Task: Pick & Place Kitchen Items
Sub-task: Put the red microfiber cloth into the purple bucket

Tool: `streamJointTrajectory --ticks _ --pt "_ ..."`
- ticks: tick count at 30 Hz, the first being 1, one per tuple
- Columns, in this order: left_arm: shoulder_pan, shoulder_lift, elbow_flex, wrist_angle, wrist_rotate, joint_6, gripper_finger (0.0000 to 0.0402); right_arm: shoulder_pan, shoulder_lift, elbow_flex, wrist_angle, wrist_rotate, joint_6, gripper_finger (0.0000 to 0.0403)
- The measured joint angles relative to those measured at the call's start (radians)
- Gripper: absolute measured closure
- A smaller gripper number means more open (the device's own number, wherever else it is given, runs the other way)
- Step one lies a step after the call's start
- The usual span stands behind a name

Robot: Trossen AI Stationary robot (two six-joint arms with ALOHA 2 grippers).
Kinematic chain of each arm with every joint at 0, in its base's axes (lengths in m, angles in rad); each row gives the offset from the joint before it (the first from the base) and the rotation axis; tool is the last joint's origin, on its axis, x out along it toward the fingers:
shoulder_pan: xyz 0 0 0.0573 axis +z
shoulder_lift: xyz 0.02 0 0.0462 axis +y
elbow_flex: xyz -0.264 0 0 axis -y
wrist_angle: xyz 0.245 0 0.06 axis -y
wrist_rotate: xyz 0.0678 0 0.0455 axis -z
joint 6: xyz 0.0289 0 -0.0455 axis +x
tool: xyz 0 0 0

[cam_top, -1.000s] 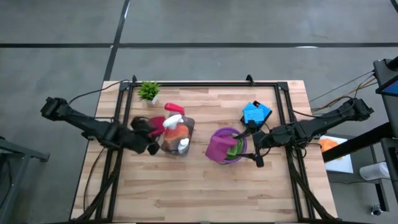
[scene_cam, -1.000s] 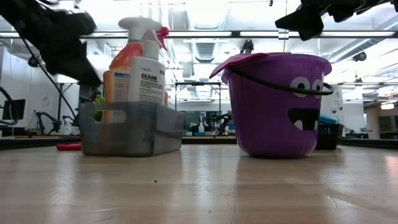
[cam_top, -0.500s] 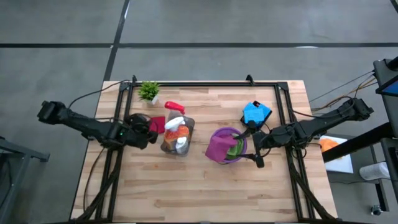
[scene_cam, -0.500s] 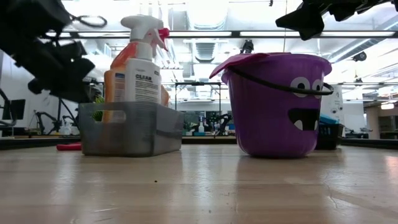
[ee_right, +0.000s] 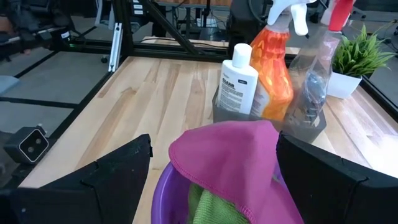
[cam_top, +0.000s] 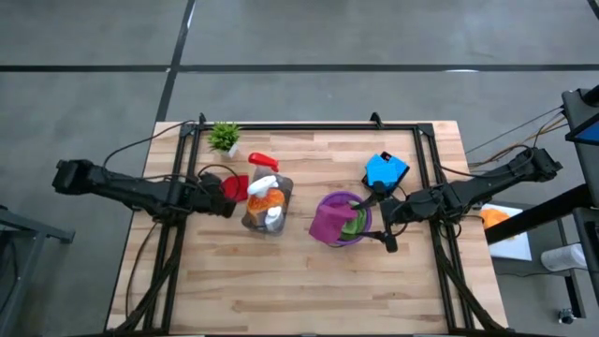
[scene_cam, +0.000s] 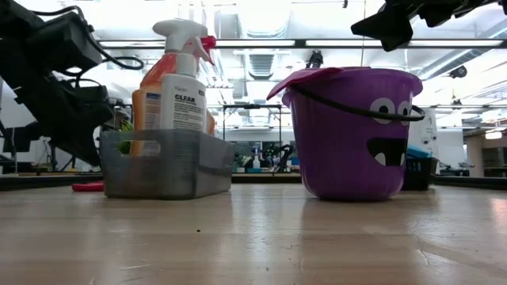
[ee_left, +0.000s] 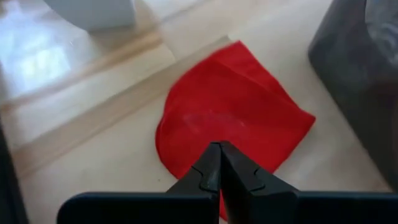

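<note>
The left end effector [cam_top: 223,199] sits low at the left side of the wooden worktop [cam_top: 281,281], its two dark fingers [ee_left: 214,171] pressed together with no gap, the tips over the near edge of the red cloth [ee_left: 230,124]. Whether any fabric is pinched between them cannot be told. The red cloth lies flat on the worktop, just beside the grey bin [cam_top: 267,208]. A small green potted plant [cam_top: 224,137] stands near the back edge, behind the cloth.

The grey bin holds the orange spray bottle [scene_cam: 162,75] with its white trigger, a white-capped bottle [ee_right: 237,84] labelled "CLEAR", and a red-topped bottle [cam_top: 261,162], all upright.

To the right of the bin stands the purple bucket [scene_cam: 352,134] with a face printed on its side. A magenta cloth [ee_right: 236,158] drapes over its rim, and a green cloth [ee_right: 214,205] lies inside, under it.

Behind and to the right of the bucket, blue sponges [cam_top: 385,169] rest in a small black container on the worktop.

The right end effector [cam_top: 380,212] hangs just beside the bucket's right rim, above it, fingers spread wide and holding nothing.
</note>
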Motion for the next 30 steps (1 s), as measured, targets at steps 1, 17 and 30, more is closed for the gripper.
streamJointTrajectory --ticks 1,17,30 --pt "0.002 0.0 -0.006 0.006 0.012 0.0 0.0396 0.0 0.0 0.0 0.0 0.0 0.0 0.0064" --pt "0.024 0.135 -0.025 0.075 0.114 0.007 0.0396 0.0 0.0 0.0 0.005 0.0 0.0 0.0064" --pt "-0.012 0.235 0.052 -0.068 0.402 0.038 0.0396 0.0 0.0 0.001 0.004 0.0 0.0 0.0064"
